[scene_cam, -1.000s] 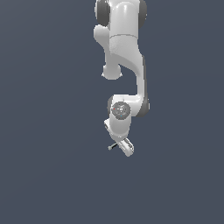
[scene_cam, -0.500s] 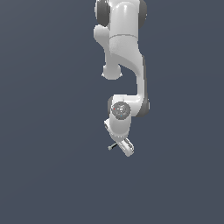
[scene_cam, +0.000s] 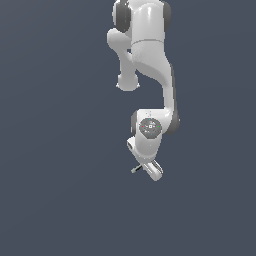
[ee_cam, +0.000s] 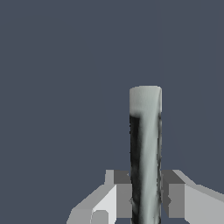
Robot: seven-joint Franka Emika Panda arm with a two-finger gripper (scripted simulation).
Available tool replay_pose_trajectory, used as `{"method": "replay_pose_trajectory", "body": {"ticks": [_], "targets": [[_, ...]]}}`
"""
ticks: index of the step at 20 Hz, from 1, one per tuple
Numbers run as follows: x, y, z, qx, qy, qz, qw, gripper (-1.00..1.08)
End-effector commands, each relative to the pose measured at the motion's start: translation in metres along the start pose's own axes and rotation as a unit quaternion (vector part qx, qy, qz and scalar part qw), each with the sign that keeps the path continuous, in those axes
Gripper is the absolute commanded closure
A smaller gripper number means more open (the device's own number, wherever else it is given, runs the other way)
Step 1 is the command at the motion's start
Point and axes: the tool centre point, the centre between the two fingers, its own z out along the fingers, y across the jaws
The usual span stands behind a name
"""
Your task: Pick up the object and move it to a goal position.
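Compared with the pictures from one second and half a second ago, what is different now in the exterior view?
The arm has moved a little. The wrist and gripper are slightly further to the right, with the small rod sticking out toward the exterior view's left, as before. In the wrist view the rod sits between the two fingers, which appear closed on it.

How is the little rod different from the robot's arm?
The rod is a straight stick; the arm bends at round joints.
In the exterior view the rod looks tiny, just poking out beside the hand, while the arm is big and thick.
The rod is light grey with a dark streak along it; the arm is white with dark joints.
Both show against the same plain grey-blue background.
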Motion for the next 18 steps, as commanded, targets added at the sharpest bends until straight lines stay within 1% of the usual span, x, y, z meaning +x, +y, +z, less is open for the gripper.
{"method": "replay_pose_trajectory", "body": {"ticks": [1, 5, 9, 13, 18], "targets": [[-0.013, -0.015, -0.002, 0.0, 0.0, -0.001, 1.0, 1.08], [-0.029, -0.036, -0.005, 0.0, 0.0, -0.001, 1.0, 1.08], [-0.039, -0.049, -0.007, 0.0, 0.0, -0.001, 1.0, 1.08], [-0.042, -0.054, -0.007, 0.0, 0.0, -0.001, 1.0, 1.08], [-0.04, -0.053, -0.007, 0.0, 0.0, -0.001, 1.0, 1.08]]}}
